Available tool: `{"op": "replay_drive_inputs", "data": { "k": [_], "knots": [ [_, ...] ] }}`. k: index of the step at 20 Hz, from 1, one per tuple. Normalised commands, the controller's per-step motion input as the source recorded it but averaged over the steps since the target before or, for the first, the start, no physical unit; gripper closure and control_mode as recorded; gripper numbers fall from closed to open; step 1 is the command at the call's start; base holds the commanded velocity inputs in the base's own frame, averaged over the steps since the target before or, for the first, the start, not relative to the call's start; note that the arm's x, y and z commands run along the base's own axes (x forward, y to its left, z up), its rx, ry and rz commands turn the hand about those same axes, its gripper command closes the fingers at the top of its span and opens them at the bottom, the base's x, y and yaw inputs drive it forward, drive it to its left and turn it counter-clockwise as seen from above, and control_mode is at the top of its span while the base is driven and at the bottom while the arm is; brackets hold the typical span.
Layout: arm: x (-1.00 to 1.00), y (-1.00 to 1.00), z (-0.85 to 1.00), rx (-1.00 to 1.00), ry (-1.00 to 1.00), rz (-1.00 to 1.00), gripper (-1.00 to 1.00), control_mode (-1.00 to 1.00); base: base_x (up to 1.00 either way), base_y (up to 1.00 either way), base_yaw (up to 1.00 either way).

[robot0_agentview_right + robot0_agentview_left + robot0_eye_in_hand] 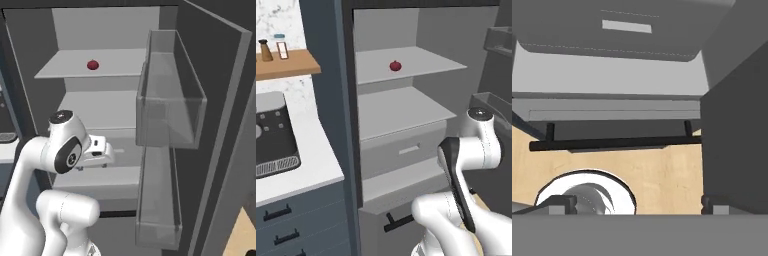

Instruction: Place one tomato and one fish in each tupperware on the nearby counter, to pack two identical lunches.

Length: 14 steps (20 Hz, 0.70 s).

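One tomato (395, 65), a small glossy red ball, lies on the upper shelf of the open fridge, and the right base view has the tomato (92, 65) at the shelf's middle. My gripper (637, 205) is open with nothing between its fingertips (562, 205). It hangs low before the fridge, well below the tomato, facing down at the bottom drawer's black bar handle (612, 144). My hand (97, 150) sits level with the grey middle drawer. The white counter (316, 160) lies to the left of the fridge. The fish and the tupperware are out of view.
The fridge door stands open on the right, carrying clear bins (170, 95). A grey drawer (406, 150) sits under the lower shelf. A black coffee machine (273, 135) lies on the counter, with a wooden shelf (286, 62) of bottles above it. Wooden floor (662, 175) shows below.
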Motion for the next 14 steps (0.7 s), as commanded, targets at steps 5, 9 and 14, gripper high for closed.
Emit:
{"op": "replay_drive_inputs", "data": {
  "k": [5, 9, 14],
  "knots": [
    [0.0, 0.0, 0.0, 0.0, 0.0, 0.0, -1.0, 1.0, 0.0, 0.13, 0.11],
    [0.0, 0.0, 0.0, 0.0, 0.0, 0.0, -1.0, 1.0, 0.04, 0.24, 0.09],
    [0.0, 0.0, 0.0, 0.0, 0.0, 0.0, -1.0, 1.0, 0.52, 0.13, 0.24]
  ]
}}
